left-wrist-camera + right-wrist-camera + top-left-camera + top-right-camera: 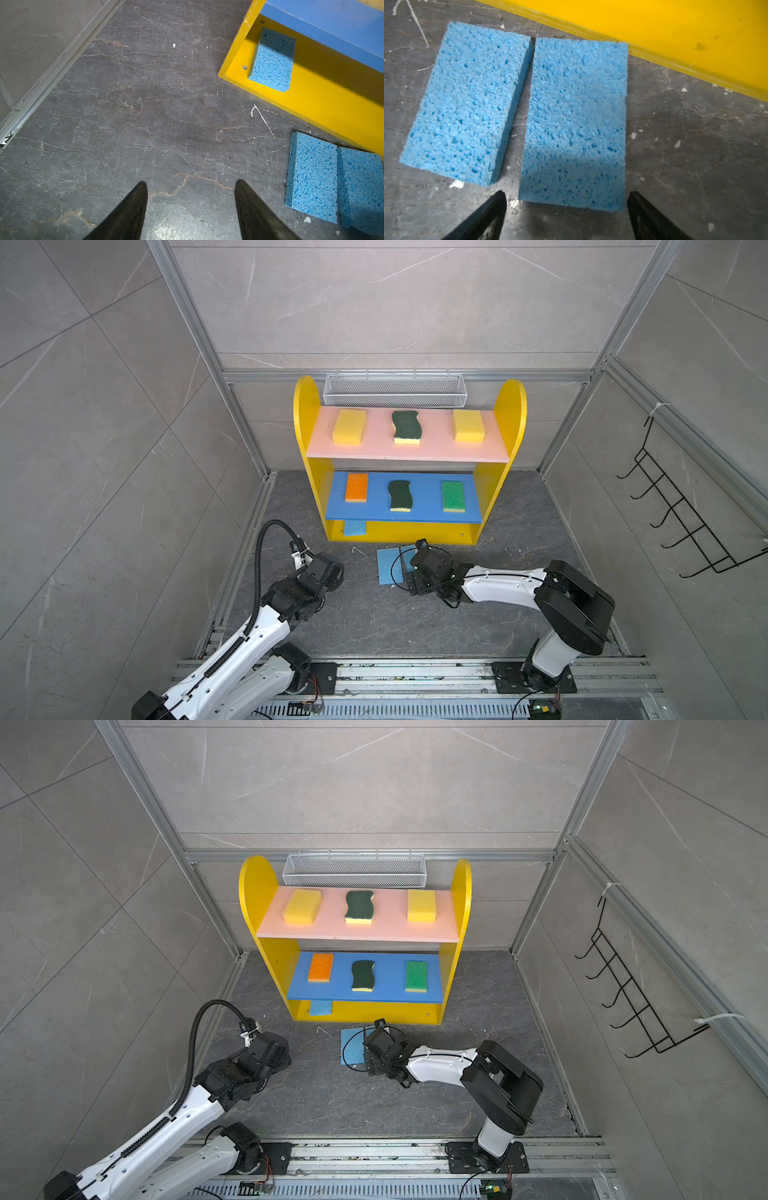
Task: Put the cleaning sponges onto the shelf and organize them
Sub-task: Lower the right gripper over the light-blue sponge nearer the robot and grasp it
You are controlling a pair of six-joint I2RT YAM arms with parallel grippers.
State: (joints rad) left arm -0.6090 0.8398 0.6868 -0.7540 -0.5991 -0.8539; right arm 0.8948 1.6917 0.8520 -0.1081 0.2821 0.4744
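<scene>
Both top views look steeply down from high, facing shelf (306, 414) and back wall (395, 302), near-identical framing. Left wrist view tilts at floor (145, 124), mid-range. Right wrist view sits close over 2 light-blue sponges (575, 120), visible in all 4.

Blue board (403, 512) hides most of the lowest sponge (354, 527); right arm (434, 572) covers much of one floor sponge (407, 553)

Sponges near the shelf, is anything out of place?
Yes: two light-blue sponges lie side by side on the floor before the shelf, not on it. A third sits alone on its yellow bottom board.
</scene>
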